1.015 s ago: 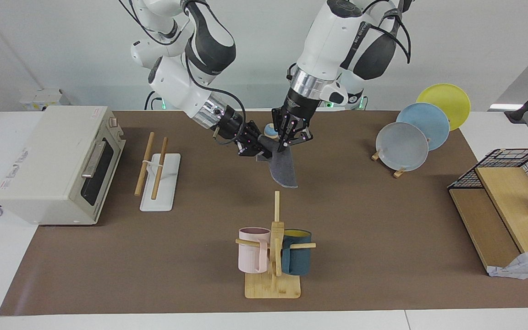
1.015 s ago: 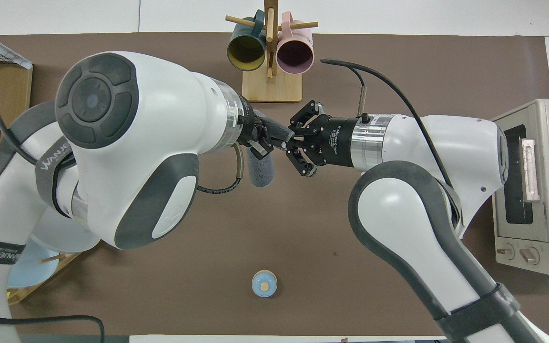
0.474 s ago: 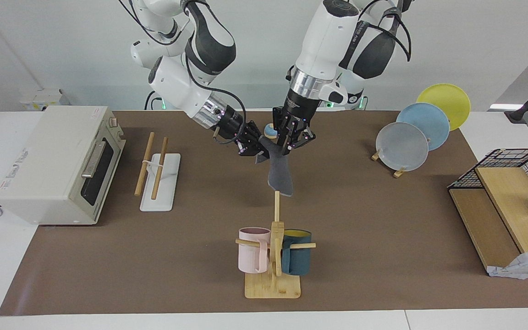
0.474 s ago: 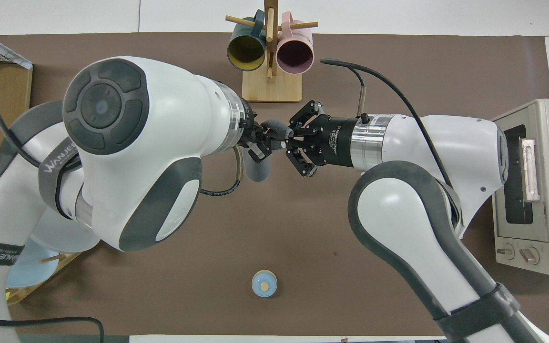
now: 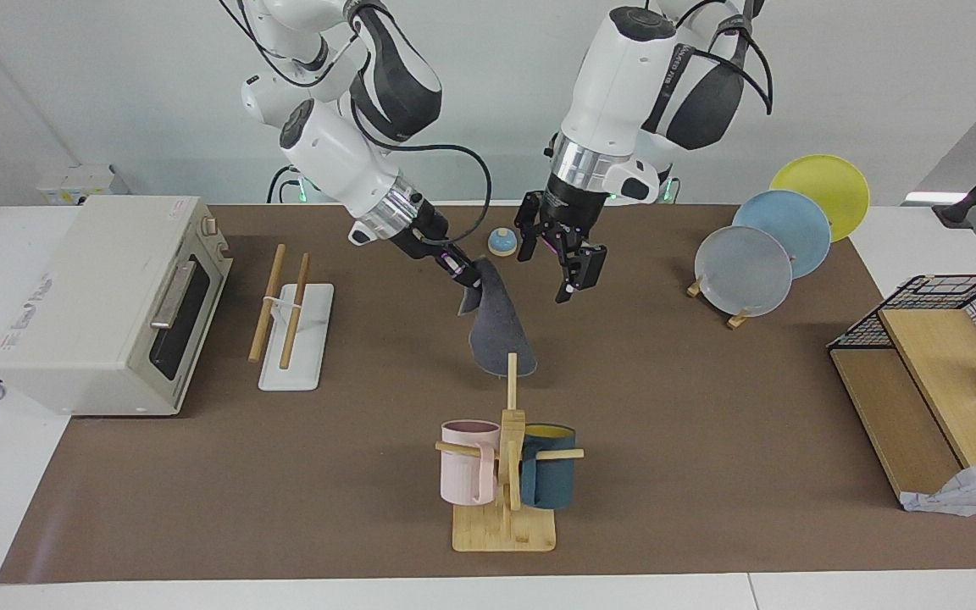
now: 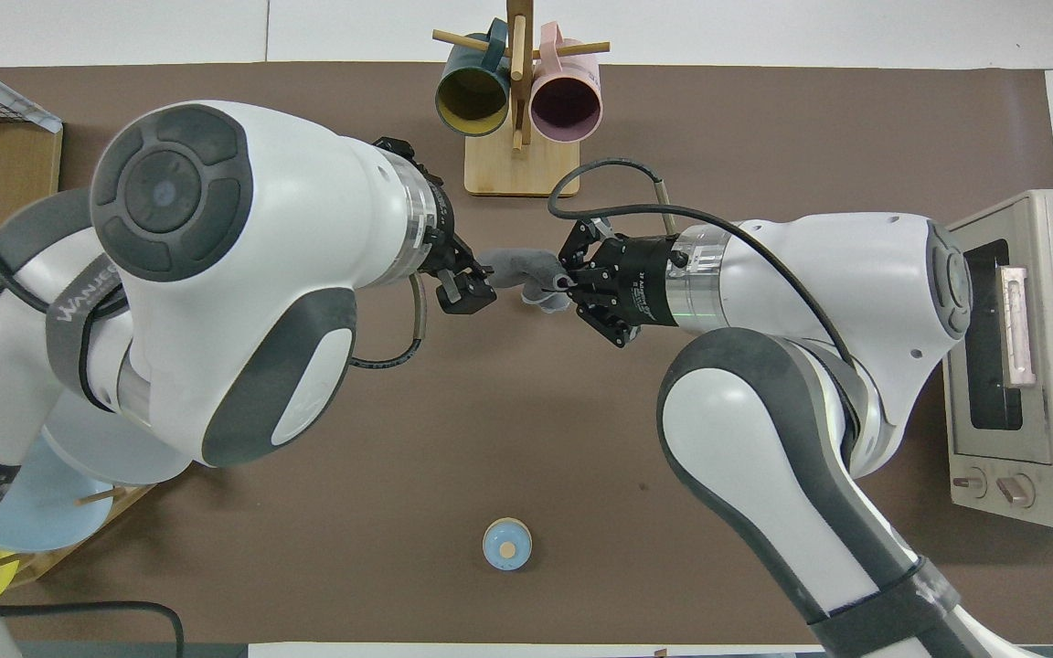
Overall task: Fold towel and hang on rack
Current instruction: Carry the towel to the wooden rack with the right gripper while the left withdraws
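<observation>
The towel (image 5: 496,335), dark grey face showing, hangs folded from my right gripper (image 5: 469,276), which is shut on its top corner above the middle of the table. In the overhead view the towel (image 6: 513,267) shows as a narrow grey strip at the right gripper (image 6: 564,284). My left gripper (image 5: 549,273) is open and empty, up in the air beside the towel and apart from it; it also shows in the overhead view (image 6: 464,291). The rack (image 5: 289,318), a white base with two wooden rods, stands beside the toaster oven and is hidden under the right arm in the overhead view.
A toaster oven (image 5: 107,301) stands at the right arm's end. A bamboo mug tree (image 5: 505,462) with pink and blue mugs stands just below the hanging towel in the facing view. A small blue knob (image 5: 501,243), a plate stand (image 5: 759,254) and a wire basket shelf (image 5: 945,356) are also on the table.
The left gripper has let go of the towel, opened and drawn away toward its own end. The right gripper now holds the towel alone, and the towel has swung toward the mug tree.
</observation>
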Robot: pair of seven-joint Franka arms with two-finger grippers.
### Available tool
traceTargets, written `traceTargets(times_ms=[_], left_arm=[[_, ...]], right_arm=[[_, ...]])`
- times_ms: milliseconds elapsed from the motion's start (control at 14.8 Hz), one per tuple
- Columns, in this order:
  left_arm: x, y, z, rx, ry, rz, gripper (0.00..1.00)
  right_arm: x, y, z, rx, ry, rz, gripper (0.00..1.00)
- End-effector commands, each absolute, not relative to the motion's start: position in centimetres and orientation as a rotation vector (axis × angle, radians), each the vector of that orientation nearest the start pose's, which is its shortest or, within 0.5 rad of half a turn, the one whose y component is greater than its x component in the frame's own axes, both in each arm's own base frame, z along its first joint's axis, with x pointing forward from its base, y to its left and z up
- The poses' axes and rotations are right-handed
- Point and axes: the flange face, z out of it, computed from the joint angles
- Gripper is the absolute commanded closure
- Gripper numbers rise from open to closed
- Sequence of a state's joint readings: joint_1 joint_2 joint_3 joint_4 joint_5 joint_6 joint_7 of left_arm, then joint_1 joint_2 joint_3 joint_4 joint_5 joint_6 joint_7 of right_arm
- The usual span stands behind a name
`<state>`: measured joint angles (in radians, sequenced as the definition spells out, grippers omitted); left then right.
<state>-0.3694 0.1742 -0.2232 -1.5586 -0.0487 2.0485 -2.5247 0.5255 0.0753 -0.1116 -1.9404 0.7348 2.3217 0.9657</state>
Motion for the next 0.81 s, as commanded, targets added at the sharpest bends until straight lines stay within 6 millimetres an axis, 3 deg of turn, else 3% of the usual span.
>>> traceTargets(times_ms=[0, 203, 406, 541, 744], left_arm=[[54.7, -30.8, 56.8, 1.706, 2.234, -0.019, 0.00], [56.6, -26.0, 55.5, 1.848, 2.125, 0.044, 0.00], [58.3, -21.6, 54.0, 1.996, 2.010, 0.094, 0.00], [59.1, -18.4, 52.5, 2.103, 1.933, 0.121, 0.00], [59.8, -15.3, 51.6, 2.307, 1.736, 0.156, 0.00]], right_arm=[[55.7, 21.5, 47.2, -2.407, 0.963, 0.106, 1.00], [57.1, 15.8, 46.8, -2.627, 0.734, -0.008, 1.00], [57.2, 11.1, 46.1, -2.755, 0.576, 0.029, 1.00], [56.5, 9.6, 46.3, -2.876, 0.457, 0.057, 1.00], [55.6, 8.5, 47.1, -3.006, 0.370, 0.061, 1.00]])
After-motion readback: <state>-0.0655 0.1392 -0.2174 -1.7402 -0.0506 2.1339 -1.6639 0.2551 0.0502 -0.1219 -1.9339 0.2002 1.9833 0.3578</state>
